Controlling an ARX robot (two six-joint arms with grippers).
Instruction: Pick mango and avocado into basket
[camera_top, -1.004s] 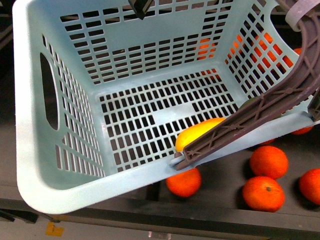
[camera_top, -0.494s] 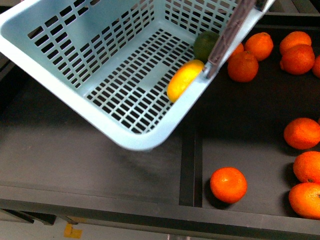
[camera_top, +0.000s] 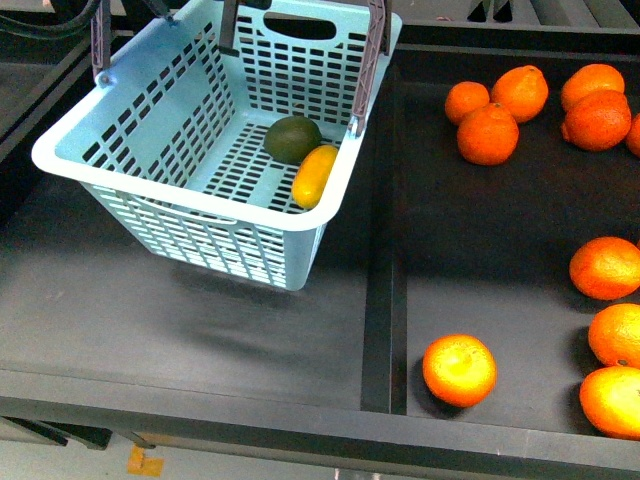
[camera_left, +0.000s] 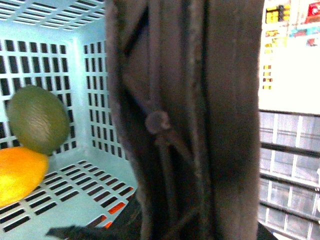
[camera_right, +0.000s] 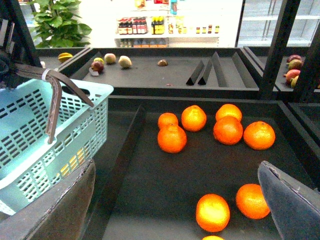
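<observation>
Open room at lower left and centre right; clutter along the right edge.

Bare dark tray floor (camera_top: 180, 330) across the lower left of the front view, under and below the tilted basket (camera_top: 200, 215). Blocked overhead by raised handles (camera_top: 368, 60) at top centre; only the gap between them open, down to the avocado (camera_top: 292, 139) and mango (camera_top: 314, 176) touching in the basket's right corner. Divider ridge (camera_top: 378, 300) down the middle. Oranges (camera_top: 488, 133) bunched at upper right, more at lower right (camera_top: 459, 369), clear strip between.
</observation>
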